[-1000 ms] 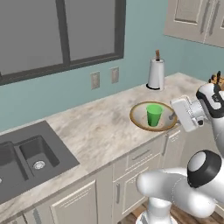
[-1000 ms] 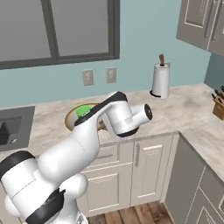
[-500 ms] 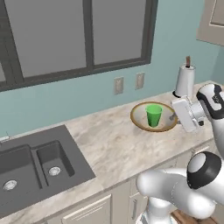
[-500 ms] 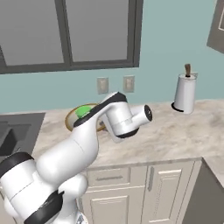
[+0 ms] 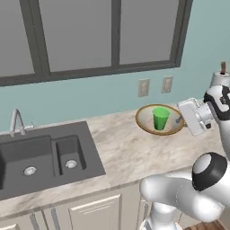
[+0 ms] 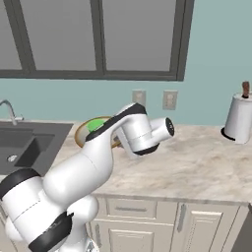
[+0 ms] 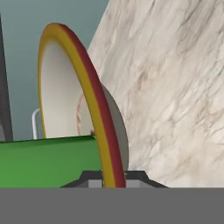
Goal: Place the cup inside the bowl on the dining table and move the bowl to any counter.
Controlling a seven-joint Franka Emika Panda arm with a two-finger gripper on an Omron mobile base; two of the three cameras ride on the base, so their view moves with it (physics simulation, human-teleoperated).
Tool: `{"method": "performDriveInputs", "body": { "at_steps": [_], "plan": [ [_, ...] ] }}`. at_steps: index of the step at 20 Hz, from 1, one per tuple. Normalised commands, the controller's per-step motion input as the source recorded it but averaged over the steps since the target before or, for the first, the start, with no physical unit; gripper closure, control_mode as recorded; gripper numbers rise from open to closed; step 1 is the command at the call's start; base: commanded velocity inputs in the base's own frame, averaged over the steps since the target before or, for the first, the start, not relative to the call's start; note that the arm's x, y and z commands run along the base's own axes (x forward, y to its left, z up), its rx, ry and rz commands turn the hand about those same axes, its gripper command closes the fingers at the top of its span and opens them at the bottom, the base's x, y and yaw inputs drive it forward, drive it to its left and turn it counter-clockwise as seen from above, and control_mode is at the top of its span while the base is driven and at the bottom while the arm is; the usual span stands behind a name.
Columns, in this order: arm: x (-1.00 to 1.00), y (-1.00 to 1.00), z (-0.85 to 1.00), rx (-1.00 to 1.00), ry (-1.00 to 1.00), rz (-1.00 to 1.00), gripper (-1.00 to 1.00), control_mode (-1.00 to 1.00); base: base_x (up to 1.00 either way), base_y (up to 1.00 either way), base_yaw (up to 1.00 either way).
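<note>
A: Left base view: what changed?
B: The base has driven along; the sink [image 5: 40,157] now shows fully. The cup [image 5: 160,118] stands in the bowl [image 5: 144,123], carried above the table [image 5: 121,148].
A: Right base view?
B: The arm reaches left, hiding most of the bowl.
A: Hand view?
B: The hand [image 7: 114,178] is pinched narrow on the bowl's rim.

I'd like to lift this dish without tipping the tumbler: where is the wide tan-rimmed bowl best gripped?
By its thin rim. The wide shallow tan-rimmed bowl is too broad to span, so pinch the raised edge on the side facing the arm, as the claw does, shut across the rim. This keeps clear of the small green cup standing inside.
</note>
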Motion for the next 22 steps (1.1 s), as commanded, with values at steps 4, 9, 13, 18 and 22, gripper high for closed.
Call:
{"method": "performDriveInputs", "body": {
  "at_steps": [4, 9, 13, 18, 22],
  "plan": [
    [0.00, 0.00, 0.00, 0.00, 0.00, 0.00, 1.00, 1.00, 0.16, -0.46, 0.28],
    [0.00, 0.00, 0.00, 0.00, 0.00, 0.00, 1.00, 1.00, 0.01, -0.64, 0.08],
    [0.00, 0.00, 0.00, 0.00, 0.00, 0.00, 1.00, 1.00, 0.00, -0.46, 0.00],
    [0.00, 0.00, 0.00, 0.00, 0.00, 0.00, 1.00, 1.00, 0.12, -0.03, 0.00],
    [0.00, 0.00, 0.00, 0.00, 0.00, 0.00, 1.00, 1.00, 0.16, 0.02, 0.00]
  ]
}}
